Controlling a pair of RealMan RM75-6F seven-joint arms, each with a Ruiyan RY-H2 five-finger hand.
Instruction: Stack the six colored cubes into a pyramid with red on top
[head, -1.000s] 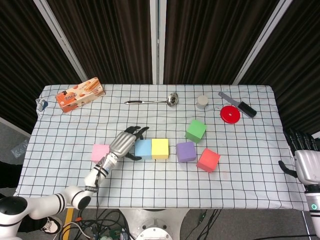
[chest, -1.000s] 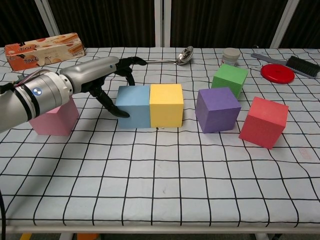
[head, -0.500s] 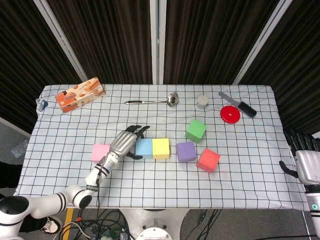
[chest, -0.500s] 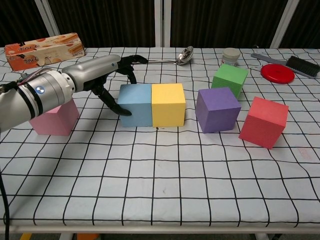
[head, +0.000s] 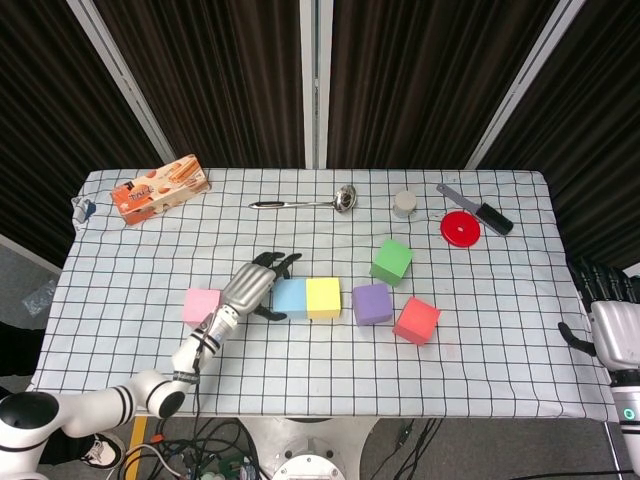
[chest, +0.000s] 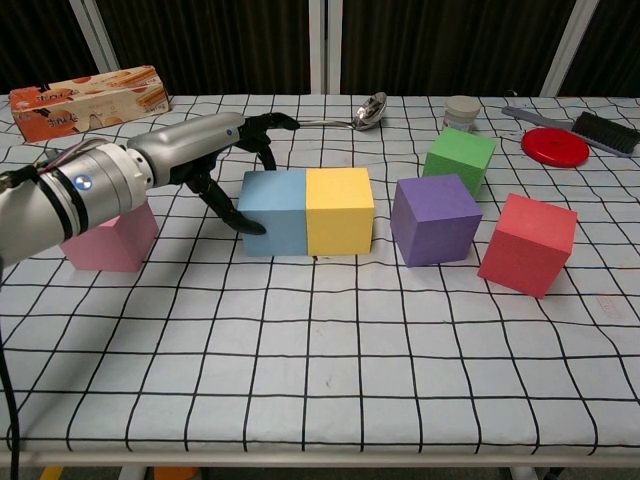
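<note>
- The left hand (chest: 215, 150) lies low over the checked table (chest: 320, 380) with its dark fingers (chest: 262, 128) spread around the left side of the blue cube (chest: 272, 212); the thumb tip touches the cube's near-left face and the other fingers reach over its far-left corner. It grips the blue cube between thumb and fingers; the fingers are apart.
- The right hand (head: 608, 318) hangs off the right edge of the table, only partly in the head view; I cannot tell whether its fingers are apart or together.
- The blue cube sits flush against the yellow cube (chest: 339, 210), which is on its right; the two touch along one face.
- The purple cube (chest: 435, 218) stands to the right of the yellow one with a gap between them.
- The red cube (chest: 528, 244) is right of the purple cube and a little nearer, turned at an angle.
- The green cube (chest: 459, 160) is farther back, behind the purple cube.
- The pink cube (chest: 108, 236) sits alone at the left, partly hidden by the left forearm in the chest view.
- All six cubes rest on the cloth; none is stacked.
- Along the far edge lie a snack box (head: 159, 188) at the left, a metal ladle (head: 308, 201) in the middle, a small pale cup (head: 405, 204), a red disc (head: 460, 228) and a black brush (head: 478, 210) at the right.
</note>
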